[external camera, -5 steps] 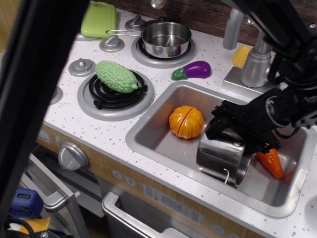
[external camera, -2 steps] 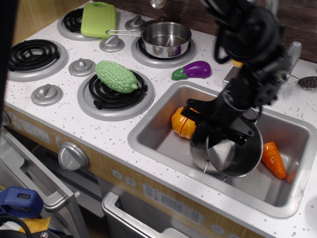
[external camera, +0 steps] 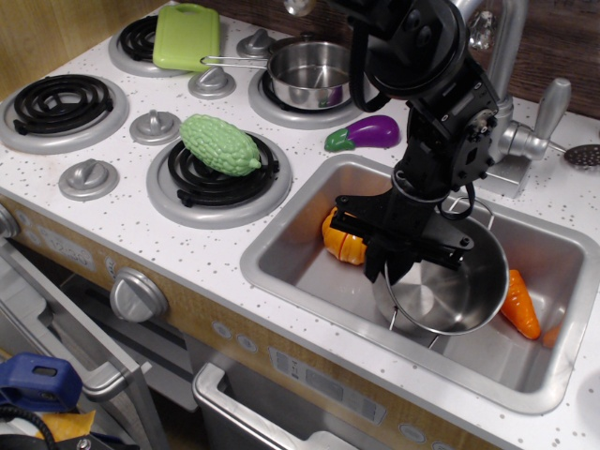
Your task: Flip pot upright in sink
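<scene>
We see a toy kitchen from above, with a black robot arm reaching down from the top centre of the frame into the sink [external camera: 309,272] at the lower right. The pot [external camera: 448,286], shiny steel, sits in the middle of the sink with its open mouth facing up and slightly toward us, so we judge the flip nearly or fully done. The hand [external camera: 394,246] grips the pot at its left rim, one black finger inside and one outside as far as we can tell; it looks closed on the wall, probably to steady the pot as it settles. Whether the base rests flat on the sink floor is hidden.

An orange toy pumpkin [external camera: 336,239] lies just left of the pot, partly behind the hand. A toy carrot [external camera: 519,305] lies to the right, near the pot.

On the speckled white countertop, a green bumpy gourd [external camera: 219,144] rests on a burner left of centre. A saucepan [external camera: 313,73] sits on the burner at upper centre, a purple eggplant [external camera: 367,132] just below it, a green cutting board [external camera: 187,36] at upper left.

No writing or brand is readable
</scene>
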`<action>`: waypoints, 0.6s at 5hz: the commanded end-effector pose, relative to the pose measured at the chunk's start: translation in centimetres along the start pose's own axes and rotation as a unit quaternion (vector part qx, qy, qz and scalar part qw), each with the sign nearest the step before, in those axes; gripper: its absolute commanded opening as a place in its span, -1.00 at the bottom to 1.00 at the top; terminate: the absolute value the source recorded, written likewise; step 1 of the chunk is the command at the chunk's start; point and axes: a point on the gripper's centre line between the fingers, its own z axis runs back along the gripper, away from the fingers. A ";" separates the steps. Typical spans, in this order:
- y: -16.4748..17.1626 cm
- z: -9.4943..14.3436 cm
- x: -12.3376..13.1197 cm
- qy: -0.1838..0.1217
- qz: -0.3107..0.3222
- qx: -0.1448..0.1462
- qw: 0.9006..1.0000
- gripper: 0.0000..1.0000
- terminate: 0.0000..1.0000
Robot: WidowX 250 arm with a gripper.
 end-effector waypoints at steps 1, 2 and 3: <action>-0.1 2.3 1.0 -0.027 0.002 -0.026 0.999 1.00 -1.00; -0.1 2.3 1.0 -0.027 0.002 -0.026 0.999 1.00 -1.00; -0.1 2.3 1.0 -0.027 0.002 -0.026 0.999 1.00 1.00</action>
